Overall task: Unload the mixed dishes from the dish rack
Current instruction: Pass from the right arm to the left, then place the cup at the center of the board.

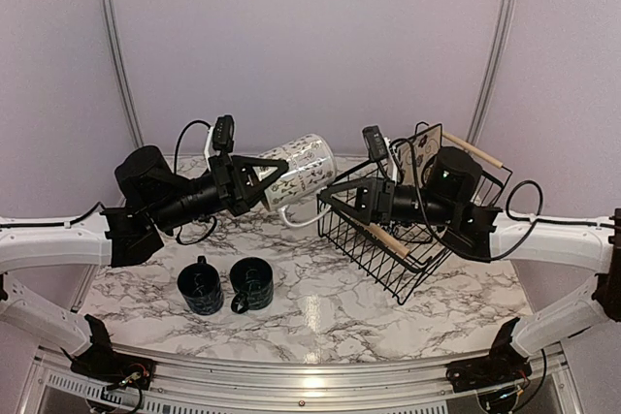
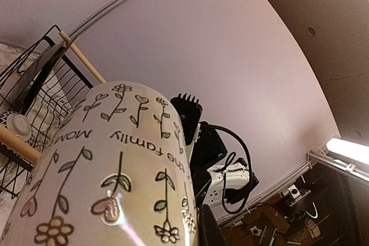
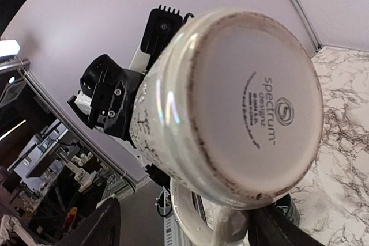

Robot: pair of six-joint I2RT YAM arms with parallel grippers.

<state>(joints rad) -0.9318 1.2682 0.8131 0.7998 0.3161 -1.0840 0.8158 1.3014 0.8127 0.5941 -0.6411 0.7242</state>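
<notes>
My left gripper (image 1: 269,182) is shut on a white mug (image 1: 303,169) with flower drawings, held on its side in the air left of the dish rack (image 1: 419,261). The left wrist view shows the mug's wall (image 2: 109,171) at the lower left, with my right gripper beside it. My right gripper (image 1: 328,197) is open at the mug's bottom end; its fingers (image 3: 95,229) stand wide on either side of the mug's handle (image 3: 199,223) without touching it. The black wire rack sits tilted, with a square patterned plate (image 1: 424,147) upright inside. Two dark mugs (image 1: 200,286) (image 1: 252,283) stand on the marble table.
The rack's two wooden handles (image 1: 388,239) (image 1: 473,150) stick out at its front and back. My right arm reaches across the rack's front. A purple wall with curved metal poles (image 1: 118,55) closes the back. White arm links run along both table sides.
</notes>
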